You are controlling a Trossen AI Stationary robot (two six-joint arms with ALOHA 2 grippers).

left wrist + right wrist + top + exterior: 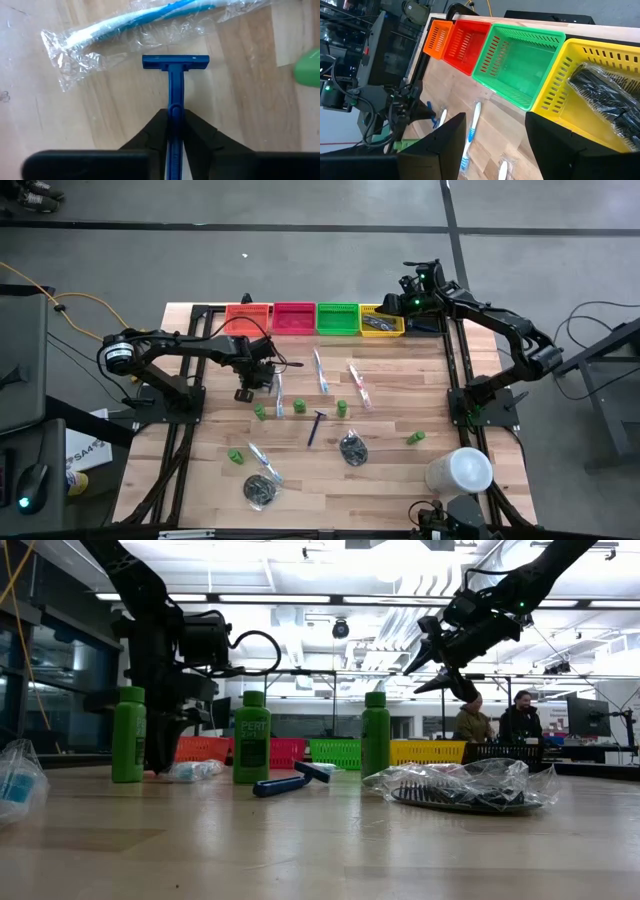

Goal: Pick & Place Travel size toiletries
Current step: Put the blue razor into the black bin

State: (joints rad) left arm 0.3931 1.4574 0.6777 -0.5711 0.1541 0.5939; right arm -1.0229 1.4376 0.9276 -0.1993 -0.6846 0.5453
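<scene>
Two claws are at work above a wooden desk point(400, 480) strewn with small toiletries. On the left side, the left claw point(272, 380) is down at the desk surface, and only its wrist view shows the grip plainly: the two dark fingers point(155, 132) are pressed together on the handle of a blue razor point(174, 82), which lies flat on the wood with its long axis running straight out from the claw and its head crosswise at the far end. Just past that head a clear-wrapped toothbrush point(125, 22) lies slantwise.

From overhead the held razor is mostly hidden under the claw, but that view lays out the rest: green bottles point(342, 408) standing upright mid-desk, a second razor point(316, 426) lying free with its handle pointing toward the front edge, and bagged combs point(353, 448) beside it. The table-level camera shows that free razor point(290, 781) resting flat between two upright bottles.

Along the back edge sit orange, red, green point(517, 67) and yellow bins point(600, 100). The right claw point(408, 302) hangs over the yellow one, fingers spread apart and holding nothing; wrapped dark combs point(610, 95) lie inside it.
</scene>
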